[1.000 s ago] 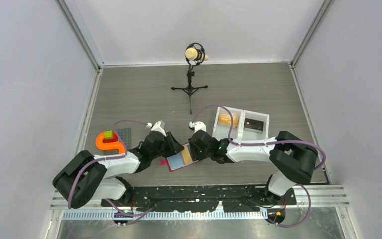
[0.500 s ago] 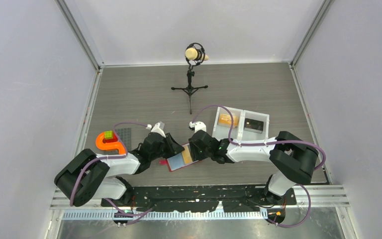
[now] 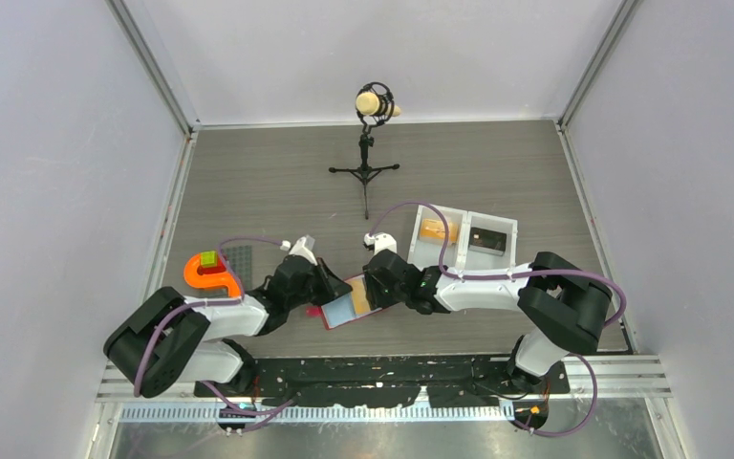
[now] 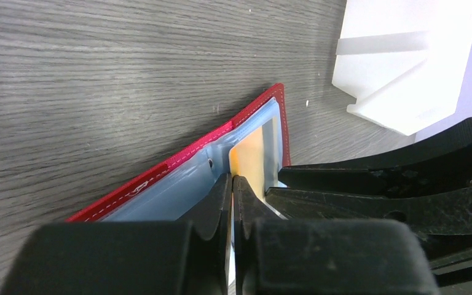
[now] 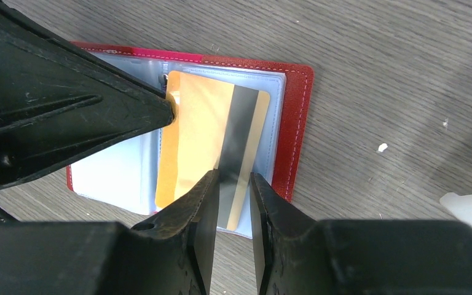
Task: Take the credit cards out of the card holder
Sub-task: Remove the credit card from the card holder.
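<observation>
Orange credit card (image 5: 200,129), likely stiff and slick, sits in the card holder (image 5: 295,123); grasp its free edge. Left gripper (image 4: 232,178) clenched at its corner, right gripper (image 5: 233,178) parted.

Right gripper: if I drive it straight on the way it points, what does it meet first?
Probably the orange card with the dark stripe in the open card holder; the right gripper hangs over its near end, height unclear.

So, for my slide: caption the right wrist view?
An orange card in the open red card holder, right fingers poised above it.
</observation>
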`<state>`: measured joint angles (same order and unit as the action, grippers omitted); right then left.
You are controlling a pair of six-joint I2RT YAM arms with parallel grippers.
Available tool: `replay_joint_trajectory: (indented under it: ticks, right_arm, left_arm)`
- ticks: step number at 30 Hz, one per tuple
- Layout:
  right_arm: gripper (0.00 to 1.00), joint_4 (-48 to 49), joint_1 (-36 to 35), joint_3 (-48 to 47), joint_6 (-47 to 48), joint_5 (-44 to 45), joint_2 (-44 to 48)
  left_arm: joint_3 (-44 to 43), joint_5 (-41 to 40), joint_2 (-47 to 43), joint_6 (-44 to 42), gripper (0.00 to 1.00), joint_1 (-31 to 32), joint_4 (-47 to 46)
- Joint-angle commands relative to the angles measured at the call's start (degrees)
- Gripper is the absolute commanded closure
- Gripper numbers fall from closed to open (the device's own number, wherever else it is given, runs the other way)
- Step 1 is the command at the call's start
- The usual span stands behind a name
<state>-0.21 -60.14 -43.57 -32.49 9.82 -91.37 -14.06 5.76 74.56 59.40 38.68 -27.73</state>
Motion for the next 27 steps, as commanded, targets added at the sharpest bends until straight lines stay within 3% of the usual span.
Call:
replay_joint_trajectory:
  ticks: [1,6,15,27]
  right_arm:
    - [0.69,-0.6,0.1,0.6,-0.9,-0.6,0.7]
    - [0.69,-0.5,0.2,1.0,-1.4,-0.4,0.9]
    - [0.69,-0.3,1.2,2.1,-2.6,-0.2,1.7]
    - [0.67,-1.7,1.1,0.8,0.2,-0.2,3.1]
  left_arm:
    - [0.5,4.1,-1.8,1.7,1.0,0.3,-4.9]
    - [1.7,4.7,-3.0,3.2,1.0,-0.6,-5.1]
    - [4.0,4.3,-9.3,1.7,1.0,-5.1,3.0]
    - [3.3,1.2,-21.2,-2.3,1.0,-5.5,17.1]
